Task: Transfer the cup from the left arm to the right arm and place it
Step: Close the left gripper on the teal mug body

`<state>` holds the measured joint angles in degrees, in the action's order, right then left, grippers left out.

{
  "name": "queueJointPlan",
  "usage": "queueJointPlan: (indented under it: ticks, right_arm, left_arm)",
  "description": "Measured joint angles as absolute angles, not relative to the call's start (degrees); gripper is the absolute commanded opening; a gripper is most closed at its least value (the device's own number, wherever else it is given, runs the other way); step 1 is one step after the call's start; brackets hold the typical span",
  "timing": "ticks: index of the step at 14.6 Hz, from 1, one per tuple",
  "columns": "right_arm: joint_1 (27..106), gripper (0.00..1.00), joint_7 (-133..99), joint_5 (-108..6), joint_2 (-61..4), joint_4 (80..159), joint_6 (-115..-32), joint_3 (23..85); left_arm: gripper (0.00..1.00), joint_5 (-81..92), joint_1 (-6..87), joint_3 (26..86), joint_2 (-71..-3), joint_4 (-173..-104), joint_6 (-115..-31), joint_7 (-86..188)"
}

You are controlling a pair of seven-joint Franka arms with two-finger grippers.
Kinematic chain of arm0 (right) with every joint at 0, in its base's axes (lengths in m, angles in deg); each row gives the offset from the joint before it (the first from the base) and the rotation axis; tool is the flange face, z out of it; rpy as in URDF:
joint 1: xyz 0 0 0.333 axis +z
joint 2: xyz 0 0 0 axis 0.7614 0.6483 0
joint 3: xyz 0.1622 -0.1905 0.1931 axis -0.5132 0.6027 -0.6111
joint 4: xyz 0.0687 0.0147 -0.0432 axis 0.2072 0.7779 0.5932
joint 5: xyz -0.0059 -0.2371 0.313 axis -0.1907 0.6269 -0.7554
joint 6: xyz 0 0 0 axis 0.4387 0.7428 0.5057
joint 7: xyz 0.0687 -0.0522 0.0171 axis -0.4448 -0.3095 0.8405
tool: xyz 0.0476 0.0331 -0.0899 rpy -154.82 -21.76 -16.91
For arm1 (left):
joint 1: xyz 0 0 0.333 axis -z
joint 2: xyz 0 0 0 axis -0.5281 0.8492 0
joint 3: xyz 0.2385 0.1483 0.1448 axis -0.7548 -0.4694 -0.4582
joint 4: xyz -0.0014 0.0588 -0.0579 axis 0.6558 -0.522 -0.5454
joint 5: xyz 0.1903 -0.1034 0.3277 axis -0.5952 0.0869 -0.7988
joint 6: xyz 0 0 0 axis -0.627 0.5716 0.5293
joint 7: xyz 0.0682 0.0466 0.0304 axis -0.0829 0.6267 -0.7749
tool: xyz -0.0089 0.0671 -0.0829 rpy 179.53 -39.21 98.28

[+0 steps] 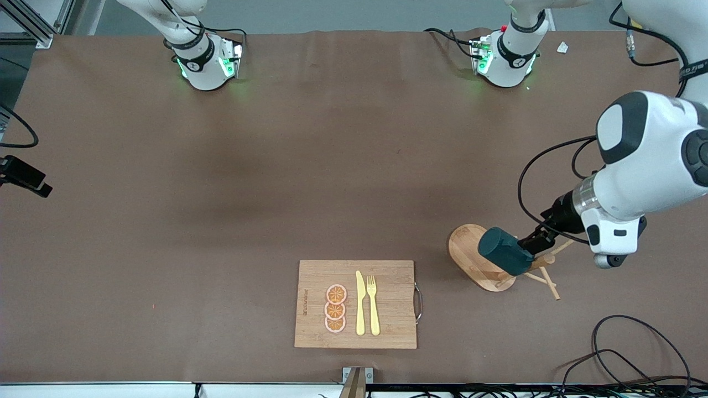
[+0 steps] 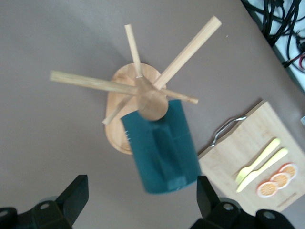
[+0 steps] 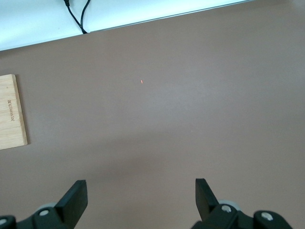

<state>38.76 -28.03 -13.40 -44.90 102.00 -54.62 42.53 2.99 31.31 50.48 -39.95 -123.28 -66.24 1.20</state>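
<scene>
The dark teal cup (image 1: 504, 251) hangs tilted on a peg of the wooden peg stand (image 1: 471, 255), toward the left arm's end of the table. In the left wrist view the cup (image 2: 162, 150) points its closed bottom toward the picture's lower edge, handle side up. My left gripper (image 1: 534, 241) is open above the cup, still short of it. Its fingertips (image 2: 206, 191) stand wide, with the cup's end beyond them and not clamped. My right gripper (image 3: 140, 188) is open over bare brown table and holds nothing. It shows at the left edge of the front view.
A bamboo cutting board (image 1: 387, 326) with a metal handle lies near the front camera's edge. It carries three orange slices (image 1: 335, 308), a yellow knife (image 1: 360, 303) and a yellow fork (image 1: 373, 304). Black cables (image 1: 625, 354) lie at the left arm's near corner.
</scene>
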Motion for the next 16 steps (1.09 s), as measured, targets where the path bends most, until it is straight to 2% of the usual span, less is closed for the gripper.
queueJointPlan:
  ticks: [12,14,16]
  right_arm:
    - [38.77,1.0,-28.03,-13.4,-44.9,101.99,-54.68,42.47]
    - [38.77,1.0,-28.03,-13.4,-44.9,101.99,-54.68,42.46]
    - [38.76,1.0,-28.03,-13.4,-44.9,101.99,-54.68,42.46]
  left_arm:
    - [0.99,13.45,30.36,50.27,-32.3,-123.19,-71.1,0.01]
    - [0.94,13.64,30.07,50.18,-31.54,-123.17,-71.14,0.0]
    - [0.82,13.85,29.86,50.18,-31.14,-122.97,-71.19,0.0]
